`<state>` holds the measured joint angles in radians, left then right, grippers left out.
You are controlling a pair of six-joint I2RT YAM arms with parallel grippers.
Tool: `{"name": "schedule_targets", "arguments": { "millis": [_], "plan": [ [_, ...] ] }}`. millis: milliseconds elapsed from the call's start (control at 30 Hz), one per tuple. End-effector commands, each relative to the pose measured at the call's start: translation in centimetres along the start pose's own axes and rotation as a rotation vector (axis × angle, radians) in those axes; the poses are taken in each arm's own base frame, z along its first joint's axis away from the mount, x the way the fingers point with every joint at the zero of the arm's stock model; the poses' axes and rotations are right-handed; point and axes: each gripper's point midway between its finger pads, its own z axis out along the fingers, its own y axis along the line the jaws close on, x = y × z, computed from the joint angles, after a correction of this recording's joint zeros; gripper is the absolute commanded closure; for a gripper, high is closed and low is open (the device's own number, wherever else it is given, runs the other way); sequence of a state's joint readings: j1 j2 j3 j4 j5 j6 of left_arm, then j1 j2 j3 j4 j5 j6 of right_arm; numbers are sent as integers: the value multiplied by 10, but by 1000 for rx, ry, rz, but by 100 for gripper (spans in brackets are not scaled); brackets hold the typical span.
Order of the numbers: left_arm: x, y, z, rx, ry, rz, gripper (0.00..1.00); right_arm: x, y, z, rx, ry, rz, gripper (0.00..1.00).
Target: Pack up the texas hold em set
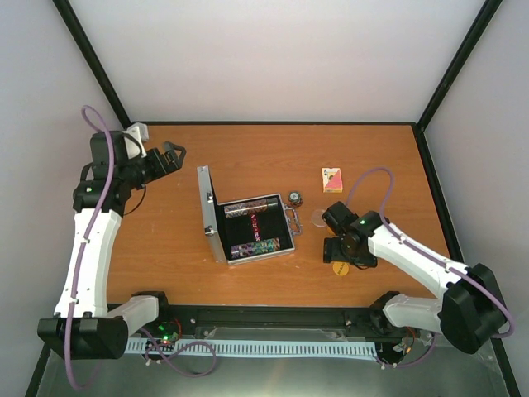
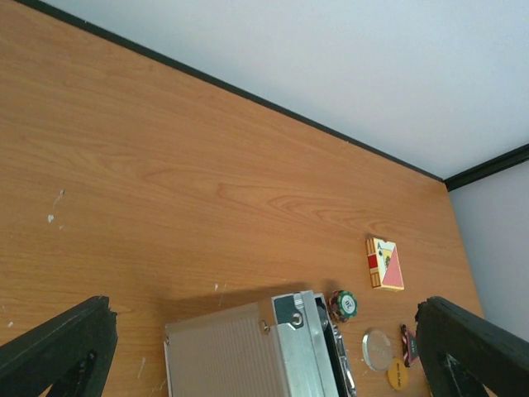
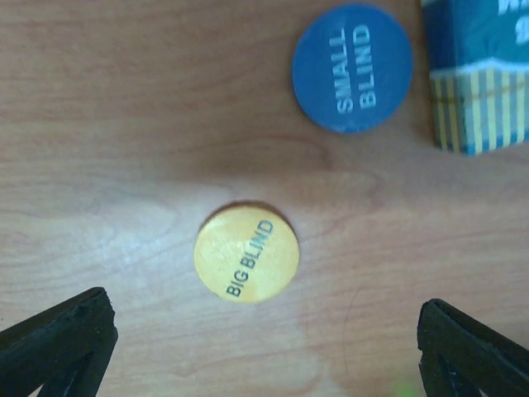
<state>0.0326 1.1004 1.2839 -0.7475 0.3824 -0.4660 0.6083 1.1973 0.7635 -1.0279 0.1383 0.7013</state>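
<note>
The yellow button (image 3: pixel 246 252) marked BIG BLIND lies flat on the bench (image 3: pixel 99 124), just ahead of the gap of the right gripper (image 3: pixel 263 308) and centred between its fingers (image 3: pixel 58 339). That gripper is spread wide and holds nothing. Beyond the yellow button, apart from it, lies a blue button (image 3: pixel 351 68) marked SMALL BLIND, with a blue card deck (image 3: pixel 479 74) just beside it at the frame's edge.

From above, the right arm reaches in from the bench's near right, its wrist bent down over the yellow button, which sits to the right of the case (image 1: pixel 252 230). The case lies open mid-bench, its lid (image 1: pixel 207 211) standing up on the left side and rows of coloured chips (image 1: pixel 260 246) in the black tray. A small chip stack (image 1: pixel 295 198) and a clear round button (image 1: pixel 316 217) sit just off the case's right end. A red card deck (image 1: pixel 332 179) lies farther back.

The left arm is raised at the far left, forearm upright, well apart from the case. The left gripper (image 1: pixel 172 155) hangs above the bench, wide and empty, pointed toward the case.
</note>
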Motion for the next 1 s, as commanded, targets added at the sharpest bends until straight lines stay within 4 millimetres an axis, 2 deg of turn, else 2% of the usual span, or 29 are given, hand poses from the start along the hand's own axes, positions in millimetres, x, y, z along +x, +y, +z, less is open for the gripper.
{"name": "schedule_targets", "arguments": {
  "millis": [0,167,333,433,800,967],
  "plan": [
    [-4,-4,-5,11,-29,5,0,17,-1,1,-23,58,65,1],
    [2,2,0,-5,-10,-2,0,28,5,22,-47,110,58,3],
    [5,1,8,16,26,-11,0,23,9,31,-55,94,62,8],
    [4,-1,12,26,38,-9,0,25,11,40,-74,102,74,15],
    [2,-6,14,53,57,41,0,30,-1,64,-22,130,139,28],
    [2,-10,10,66,49,57,0,32,-4,67,-16,137,158,38]
  ]
}}
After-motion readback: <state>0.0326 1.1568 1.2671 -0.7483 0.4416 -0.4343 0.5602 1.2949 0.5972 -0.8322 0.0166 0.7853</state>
